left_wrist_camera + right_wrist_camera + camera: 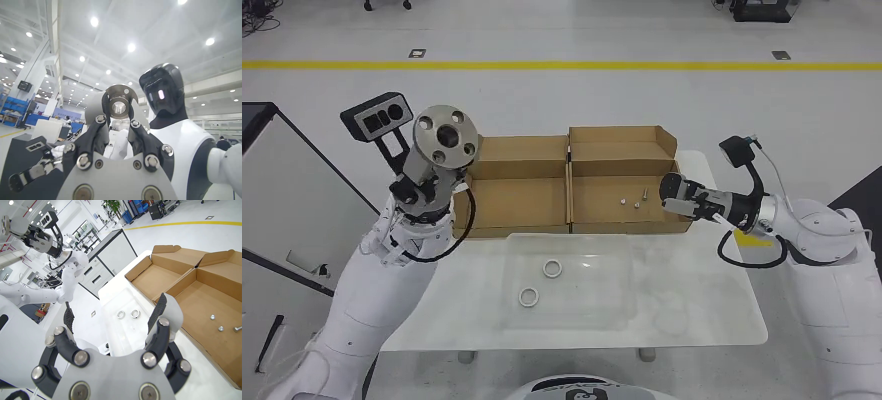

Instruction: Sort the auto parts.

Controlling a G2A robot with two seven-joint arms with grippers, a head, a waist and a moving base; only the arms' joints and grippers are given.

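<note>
My left gripper point(118, 113) is held high above the table's left end, pointing upward, shut on the hub of a round metal flange point(446, 137) with bolt holes. My right gripper point(115, 311) stands open and empty over the table's right side, by the front edge of the right cardboard box point(627, 205). That box holds three small bolts point(220, 328). Two metal rings point(553, 268) point(530, 297) lie in a clear plastic tray point(612, 290) in front of the boxes.
The left cardboard box point(517, 195) stands beside the right one at the table's back, with its flaps up. A grey cabinet point(282, 200) stands left of the table. The white table point(722, 320) has bare surface on its right end.
</note>
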